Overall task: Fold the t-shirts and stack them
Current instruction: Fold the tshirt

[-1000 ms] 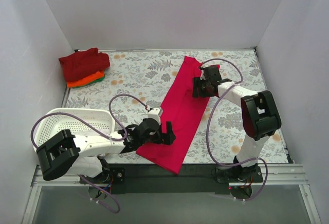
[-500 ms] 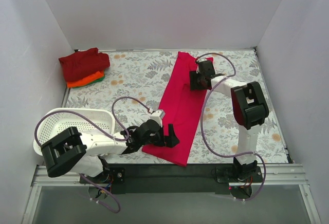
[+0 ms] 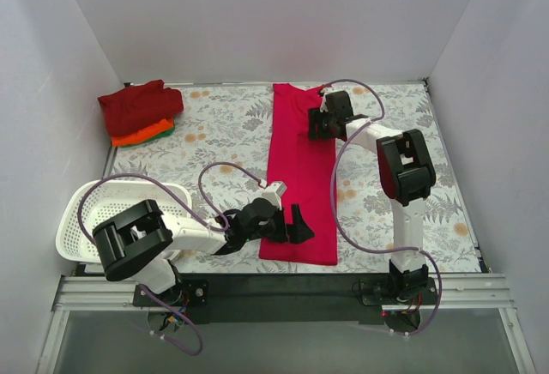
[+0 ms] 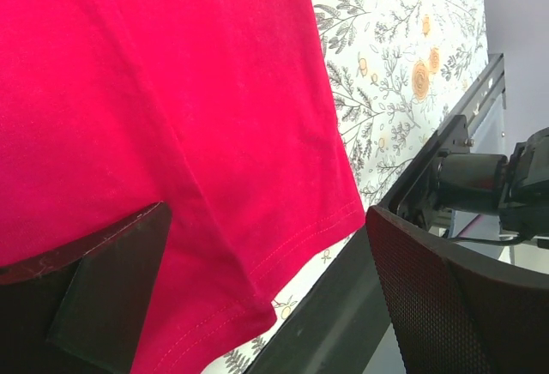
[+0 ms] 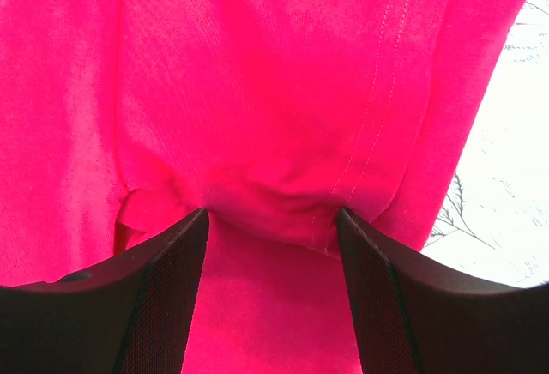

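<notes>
Top external view: the bright pinkish-red t-shirt (image 3: pixel 296 177) lies as a long narrow strip on the flowered table (image 3: pixel 232 125). It runs from the back edge down toward the near edge, just right of centre. My right pincer (image 3: pixel 312 124) sits at the strip's upper end, on its right side. My left pincer (image 3: pixel 300 226) is low over the bottom end, close to the table's lower edge.

Right wrist view: red cloth (image 5: pixel 257 91) fills almost the whole frame. A pucker of it is gathered between my two dark fingers (image 5: pixel 163 297), and the stitched seam bends down into the gap. The right pincer is pressing on the shirt, jaws drawn partway in. A sliver of flowered table shows at the right edge.

Left wrist view: the left pincer (image 4: pixel 266 215) is spread wide and grips nothing. One finger (image 4: pixel 111 288) at lower left sits over the shirt (image 4: pixel 171 91); I cannot tell whether it touches the cloth. The other finger, at lower right, is over the shirt too, with the black rail (image 4: pixel 343 314) showing behind it. The shirt's hemmed corner lies flat between them.

Upper left of the top view: a folded stack with the dark red shirt (image 3: pixel 137 106) on top and the orange shirt (image 3: pixel 137 139) and green shirt (image 3: pixel 166 131) peeking out beneath. It is well apart from the strip. The white lattice basket (image 3: pixel 86 220) stands at lower left, beside my left arm.
</notes>
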You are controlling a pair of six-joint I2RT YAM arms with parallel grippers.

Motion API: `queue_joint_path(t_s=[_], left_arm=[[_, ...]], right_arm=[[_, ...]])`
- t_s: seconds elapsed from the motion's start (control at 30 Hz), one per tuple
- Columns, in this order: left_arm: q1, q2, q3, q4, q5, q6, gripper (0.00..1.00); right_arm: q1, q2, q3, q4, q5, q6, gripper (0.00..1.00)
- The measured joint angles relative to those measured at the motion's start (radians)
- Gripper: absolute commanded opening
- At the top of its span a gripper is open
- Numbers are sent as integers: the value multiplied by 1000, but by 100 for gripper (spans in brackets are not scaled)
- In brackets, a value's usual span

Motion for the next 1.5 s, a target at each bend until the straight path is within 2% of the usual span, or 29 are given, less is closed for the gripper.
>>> queue_joint_path(t_s=[0.3,0.53,0.67,0.77,0.93,1.03,1.23,1.5], left_arm=[[-5,7,10,-2,1,-8,91],[-11,-46,111,-185,-110,100,95],[-11,-104,227,-256,-174,189,95],[-11,-189,248,-266,-206,228,95],[-4,-329,169,-303,-259,228,95],[3,-408,65,-358,-274,206,95],[14,-527,-56,-530,-287,129,94],[16,-489,-87,-578,-258,44,90]], right_arm=[[-4,6,7,4,-43,-12,55],[0,-74,-57,-32,-79,-17,61],[3,-234,-134,-70,-89,-16,62],[8,-435,-226,-61,-86,-4,62],[39,-857,-500,-37,-41,59,62],[87,-1040,-684,-48,-11,100,62],[198,-1224,-922,-203,51,208,62],[406,-1312,-1021,-324,126,381,62]])
